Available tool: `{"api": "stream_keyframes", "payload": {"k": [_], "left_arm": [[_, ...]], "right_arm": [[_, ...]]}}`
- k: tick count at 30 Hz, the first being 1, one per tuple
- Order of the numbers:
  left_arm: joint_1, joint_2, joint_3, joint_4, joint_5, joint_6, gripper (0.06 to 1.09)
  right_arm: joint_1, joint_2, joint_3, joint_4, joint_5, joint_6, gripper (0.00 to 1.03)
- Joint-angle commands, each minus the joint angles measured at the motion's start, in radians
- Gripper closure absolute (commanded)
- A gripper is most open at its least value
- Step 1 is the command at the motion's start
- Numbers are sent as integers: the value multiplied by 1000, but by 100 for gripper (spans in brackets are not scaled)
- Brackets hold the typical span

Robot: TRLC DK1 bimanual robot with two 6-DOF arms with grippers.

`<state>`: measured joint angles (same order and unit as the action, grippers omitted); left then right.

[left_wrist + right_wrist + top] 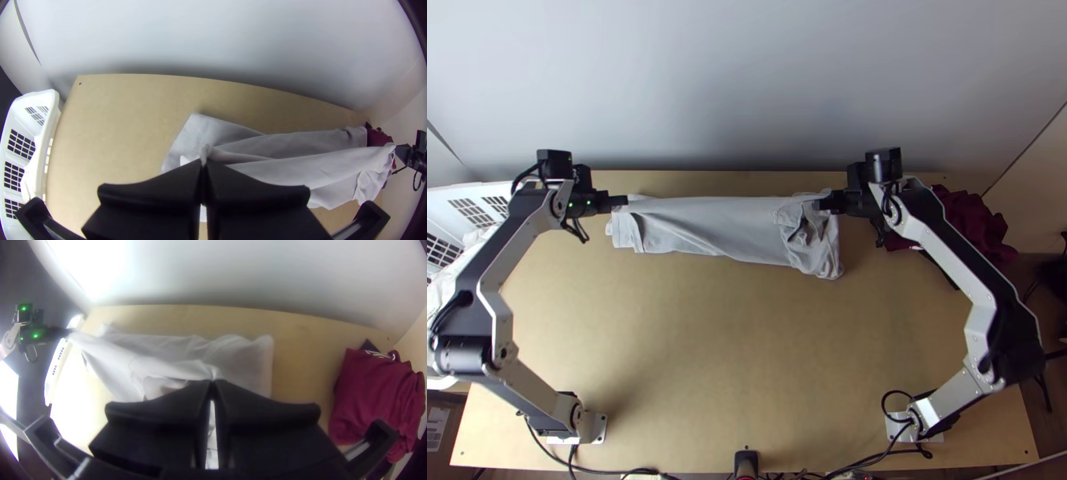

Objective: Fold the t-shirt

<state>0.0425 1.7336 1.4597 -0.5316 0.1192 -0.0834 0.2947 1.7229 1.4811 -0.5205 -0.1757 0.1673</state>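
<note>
Pale grey t-shirt (715, 228), gathered into a long, narrow band and pinched at both ends.
It stretches crosswise along the far side of the counter (731, 344), one upper layer drawn nearly straight between the left end effector (624, 200) and the right end effector (822, 205), over looser cloth beneath. A diagonal crease crosses the middle; toward the right arm the fabric widens and bunches into rumpled folds, while the other end has a small, flatter flap.

T-shirt (707, 228) is lt grey, plain. Table (723, 328) is tan wood; wall (747, 96) is pale grey. Cloth pile (378, 391) is solid maroon w/ a white cord (378, 354). Basket (54, 111) is white w/ dk grid pattern. L gripper (624, 201) & R gripper (821, 205) are blk.
</note>
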Motion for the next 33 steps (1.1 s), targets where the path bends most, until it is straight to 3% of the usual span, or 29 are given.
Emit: {"api": "stream_keyframes", "payload": {"k": [1,10,18,20,22,23,25,26,33], "left_arm": [[-4,192,136,-30,-6,-7,105],[-9,359,177,-38,-55,10,105],[-9,374,156,-45,-58,47,105],[-4,380,157,-47,-56,45,93],[-4,371,159,-61,-56,43,67],[-1,359,159,-70,-56,40,52],[5,320,159,-82,-38,28,17],[13,300,160,-80,-29,16,11],[43,149,169,-110,22,-16,11]], "right_arm": [[-49,164,79,56,-2,-11,100],[-43,339,99,151,-2,-12,100],[-32,395,67,206,-1,-20,100],[-34,402,65,205,-1,-38,99],[-34,389,58,195,-1,-46,82],[-34,369,45,191,-1,-46,65],[-35,308,5,189,-1,-43,13],[-34,276,-10,189,-1,-41,3],[-35,17,-77,125,-1,-14,3]]}}
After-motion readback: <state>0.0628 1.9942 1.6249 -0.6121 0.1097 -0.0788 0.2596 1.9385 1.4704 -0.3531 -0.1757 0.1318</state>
